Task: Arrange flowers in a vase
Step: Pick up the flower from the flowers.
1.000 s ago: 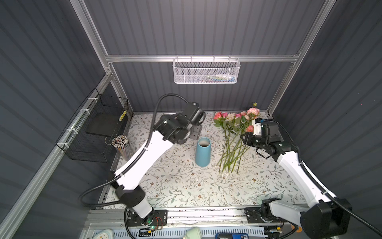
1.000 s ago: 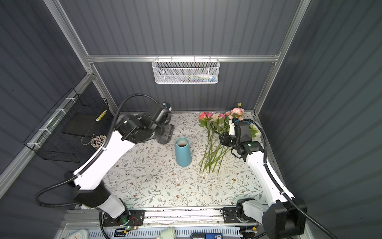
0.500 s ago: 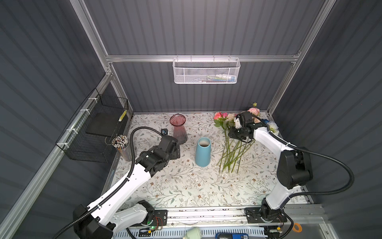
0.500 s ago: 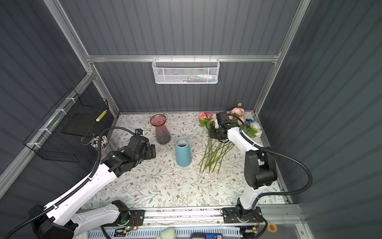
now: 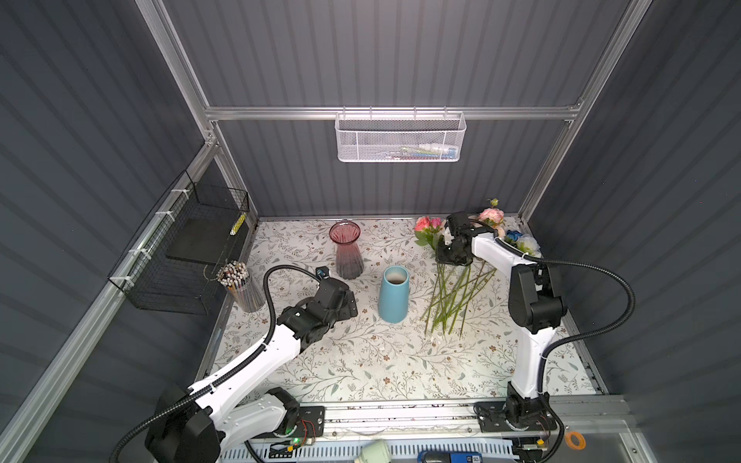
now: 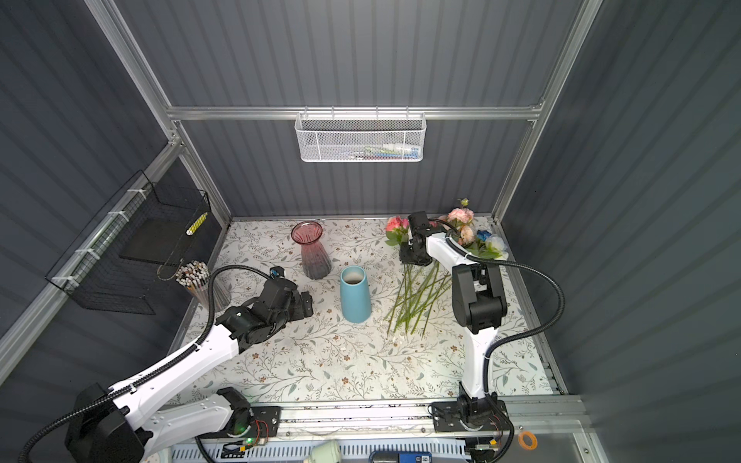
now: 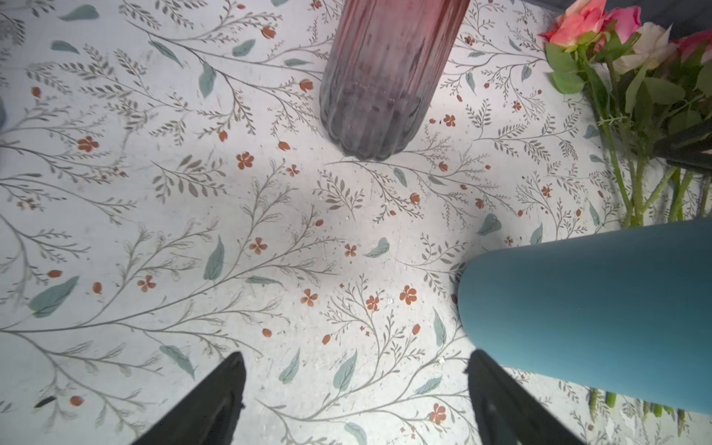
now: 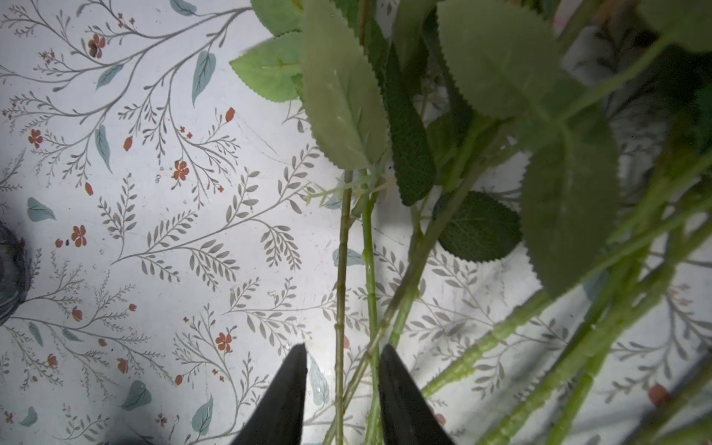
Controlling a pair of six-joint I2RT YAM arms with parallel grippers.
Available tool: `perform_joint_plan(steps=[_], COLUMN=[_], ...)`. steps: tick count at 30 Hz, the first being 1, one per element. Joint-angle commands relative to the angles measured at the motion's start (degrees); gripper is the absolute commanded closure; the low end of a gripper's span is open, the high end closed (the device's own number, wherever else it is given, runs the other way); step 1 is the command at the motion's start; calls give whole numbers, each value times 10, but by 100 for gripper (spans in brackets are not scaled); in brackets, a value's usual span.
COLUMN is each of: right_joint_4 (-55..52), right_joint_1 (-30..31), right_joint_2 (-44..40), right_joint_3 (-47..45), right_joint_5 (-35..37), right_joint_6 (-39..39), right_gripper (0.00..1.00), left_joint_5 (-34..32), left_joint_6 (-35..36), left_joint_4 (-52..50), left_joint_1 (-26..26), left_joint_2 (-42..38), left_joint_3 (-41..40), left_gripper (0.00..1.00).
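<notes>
- Right wrist view: my right end effector (image 8: 343, 346) is slightly apart around stems of the flowers (image 8: 343, 96), not clamping.
- They lie on the table (image 5: 361, 360) near the blue vase (image 5: 393, 294).
- My left end effector (image 7: 356, 353) is wide apart, empty.

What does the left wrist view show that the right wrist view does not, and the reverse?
Only the left wrist view: the blue vase, the pink glass vase, pink blooms, and the left hand, open with nothing between its fingers. Only the right wrist view: big toothed leaves up close, and the right hand, its fingers apart on either side of thin stems. A dark shape at that view's edge may be the pink glass vase; I cannot tell. Both: the flower-patterned table cover and green stems.
</notes>
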Motion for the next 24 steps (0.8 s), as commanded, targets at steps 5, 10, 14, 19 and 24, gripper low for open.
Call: perform_joint_plan(steps=[5,10,14,19,24], right_joint_4=[-28,-39,-38,-39,-48], right_joint_1=[3,5,6,9,11], right_joint_2=[43,62,69,78,92], right_joint_3=[50,69,78,88,105], right_joint_5=[0,3,-4,5,0], right_joint_6=[-10,-11,-10,-5,-7], right_gripper=[67,68,71,76,79], left_joint_5=[25,28,28,16,17], left_joint_6=[-6,-4,2,24,39], left_joint_4=[40,48,52,43,36], left_joint_1=[3,3,3,4,5], left_joint_2=[28,40,42,46,55], left_joint_3=[-4,-5,-7,5,19], left_gripper=[9,9,9,9,8])
